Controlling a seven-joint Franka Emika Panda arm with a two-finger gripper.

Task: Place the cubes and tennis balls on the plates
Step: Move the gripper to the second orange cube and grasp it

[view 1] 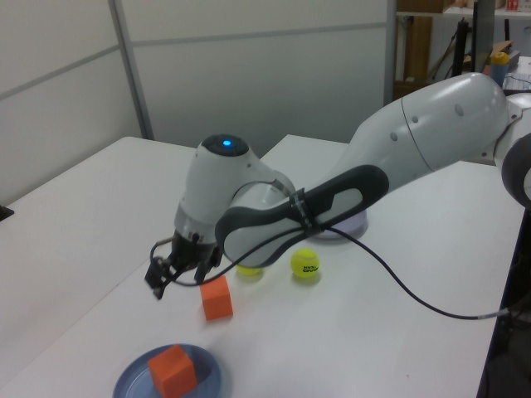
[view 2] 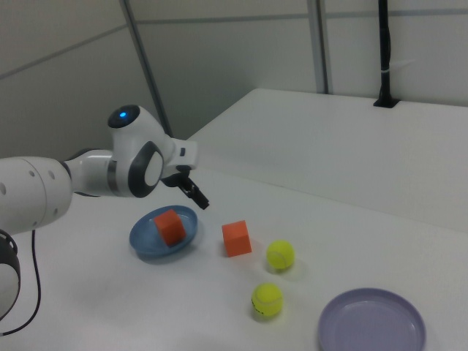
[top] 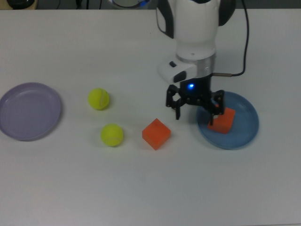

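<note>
Two widely spread fingers on the empty gripper (top: 194, 109), raised between cube (top: 156, 133) and blue plate (top: 244, 127).

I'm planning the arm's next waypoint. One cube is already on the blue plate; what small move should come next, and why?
Probably shift the open gripper toward the top view's left and lower it over the loose cube: it hangs empty just beside it, while the other cube already sits on the blue plate.

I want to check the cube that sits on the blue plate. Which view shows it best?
The left view: the cube sits unobstructed on the blue plate, three faces showing. The right view shows it clearly too, but smaller. In the top view the gripper covers part of it.
</note>
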